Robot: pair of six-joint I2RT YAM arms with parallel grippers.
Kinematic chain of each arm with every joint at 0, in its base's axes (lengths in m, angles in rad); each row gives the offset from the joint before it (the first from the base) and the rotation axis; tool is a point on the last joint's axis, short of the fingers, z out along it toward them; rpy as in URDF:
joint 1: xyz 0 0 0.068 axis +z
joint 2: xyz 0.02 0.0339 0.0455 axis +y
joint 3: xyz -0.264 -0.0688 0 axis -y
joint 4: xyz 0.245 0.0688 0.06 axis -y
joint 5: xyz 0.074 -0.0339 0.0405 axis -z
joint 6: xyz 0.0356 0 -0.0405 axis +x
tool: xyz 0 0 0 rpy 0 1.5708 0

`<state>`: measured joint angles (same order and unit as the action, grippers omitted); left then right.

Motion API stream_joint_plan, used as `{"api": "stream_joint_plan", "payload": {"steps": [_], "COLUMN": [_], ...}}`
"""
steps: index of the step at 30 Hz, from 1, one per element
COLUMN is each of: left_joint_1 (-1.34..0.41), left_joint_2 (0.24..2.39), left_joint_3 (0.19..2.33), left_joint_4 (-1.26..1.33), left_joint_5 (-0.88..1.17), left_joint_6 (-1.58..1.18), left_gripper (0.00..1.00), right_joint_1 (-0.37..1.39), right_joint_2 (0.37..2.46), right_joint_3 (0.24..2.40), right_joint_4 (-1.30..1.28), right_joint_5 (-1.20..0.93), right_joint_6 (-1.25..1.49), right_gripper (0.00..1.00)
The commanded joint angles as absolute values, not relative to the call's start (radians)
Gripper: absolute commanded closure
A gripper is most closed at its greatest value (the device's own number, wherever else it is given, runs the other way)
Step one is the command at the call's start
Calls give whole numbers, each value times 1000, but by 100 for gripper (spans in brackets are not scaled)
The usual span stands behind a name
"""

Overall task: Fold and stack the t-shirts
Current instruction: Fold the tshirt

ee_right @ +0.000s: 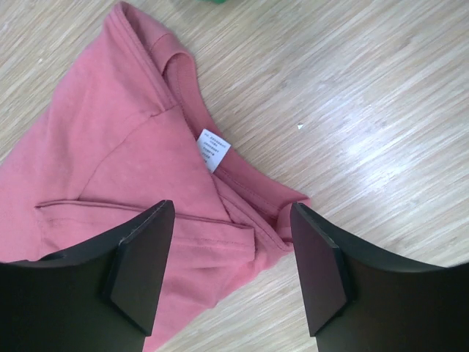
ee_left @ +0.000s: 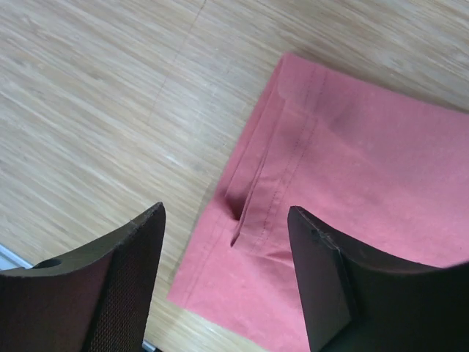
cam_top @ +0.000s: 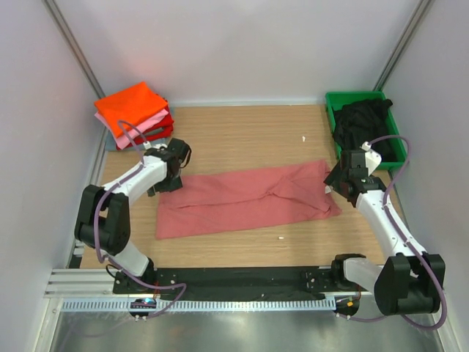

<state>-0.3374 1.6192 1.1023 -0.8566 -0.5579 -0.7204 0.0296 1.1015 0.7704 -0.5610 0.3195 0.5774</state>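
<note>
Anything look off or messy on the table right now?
Minor only: the salmon shirt lies askew, its collar end bunched near the right claw; two white scraps sit on the table.

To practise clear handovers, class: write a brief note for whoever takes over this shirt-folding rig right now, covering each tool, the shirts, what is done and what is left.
Left tool: open, holding nothing, above the hem end of the salmon-red t-shirt.
Right tool: open, holding nothing, above the collar end.
The shirt lies on the table, sides folded in to make a long strip.
Done: folded stack, orange on top, at the far left corner.
Left: fold the strip across and add it to the stack, then do the black t-shirt in the green bin.
</note>
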Motion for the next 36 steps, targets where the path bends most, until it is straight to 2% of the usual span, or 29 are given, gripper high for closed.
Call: {"api": "stream_joint_plan", "payload": {"steps": [1, 6, 11, 17, 24, 30, 36], "left_joint_1": [-336, -336, -347, -359, -368, -413, -509], "left_joint_2": [1534, 1505, 1552, 1620, 1628, 1594, 1490], "left_joint_3": [1104, 1143, 1108, 1017, 907, 833, 711], "left_joint_4": [-893, -829, -769, -681, -626, -624, -629], "left_joint_5": [-600, -548, -494, -450, -379, -318, -233], "left_joint_6": [-752, -697, -715, -738, -772, -804, -896], "left_gripper": [30, 33, 34, 36, 38, 39, 39], "right_joint_1": [26, 26, 55, 124, 178, 186, 235], "right_joint_2": [1101, 1043, 1052, 1218, 1463, 1782, 2113], "right_joint_3": [805, 799, 700, 647, 729, 964, 1388], "right_joint_4": [-568, -535, -428, -333, -267, -279, -339], "right_joint_5": [374, 276, 39, -23, 35, 46, -69], "right_joint_6": [627, 637, 669, 693, 700, 661, 623], "right_gripper": [28, 29, 34, 35, 35, 35, 35]}}
